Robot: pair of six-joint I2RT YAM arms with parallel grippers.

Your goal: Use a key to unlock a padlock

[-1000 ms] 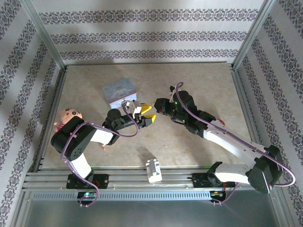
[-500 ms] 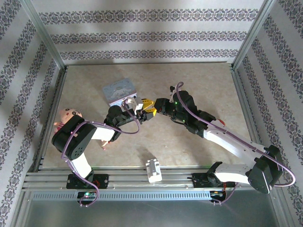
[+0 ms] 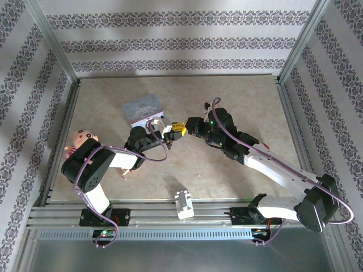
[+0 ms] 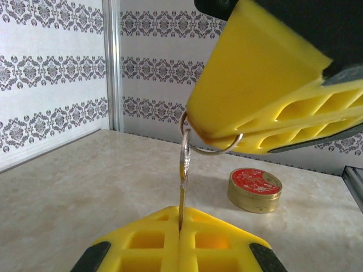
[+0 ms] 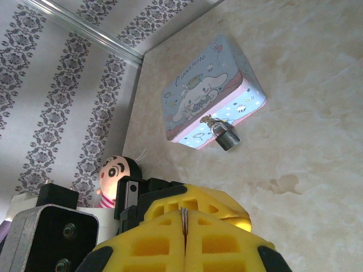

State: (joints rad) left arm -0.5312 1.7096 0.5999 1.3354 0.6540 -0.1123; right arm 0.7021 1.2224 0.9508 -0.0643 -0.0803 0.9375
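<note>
Left wrist: left gripper [image 4: 180, 232] clamped tight on key [image 4: 184, 161] blade; right gripper [image 5: 185, 224] pinching key's ring end; beyond, round gold tin with red lid sits on table.

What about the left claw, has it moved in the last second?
Yes. The left gripper has slid a little toward the far wall, closer to the lilac tin, and has shut on the key.
</note>
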